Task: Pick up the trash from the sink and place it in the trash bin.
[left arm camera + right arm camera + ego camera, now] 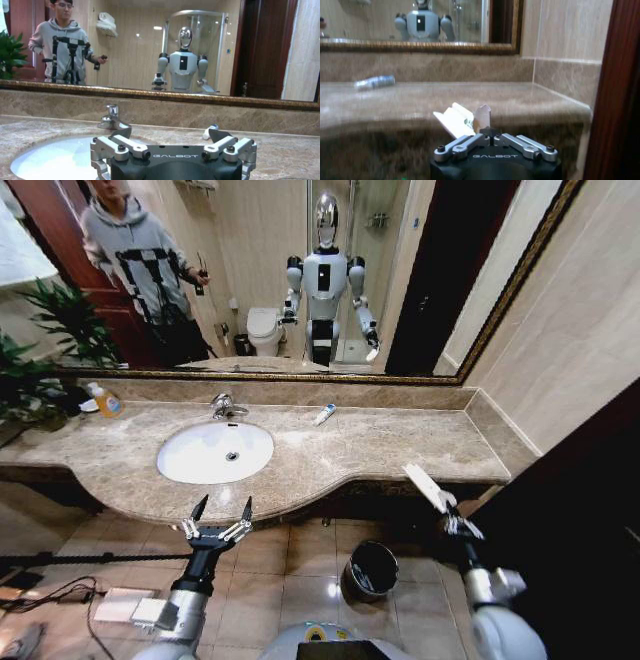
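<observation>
Your right tool [447,510] is pressed together on a long white open carton, held up in the air just in front of the edge of the surface [400,445], on its right part. In the right wrist view you see the carton [456,120] pinched between the closed fingers, tilted and sticking out past the tips. The trash bin [371,569] stands on the floor under the surface — lower than this tool and a little to its left.

Your left tool [217,515] is spread wide and holds nothing; it hovers in front of the sink [215,452], near its front rim. The basin looks bare inside. One small white tube with blue print [324,414] lies on the surface behind the sink to the right, near the back wall, well apart from both tools.
</observation>
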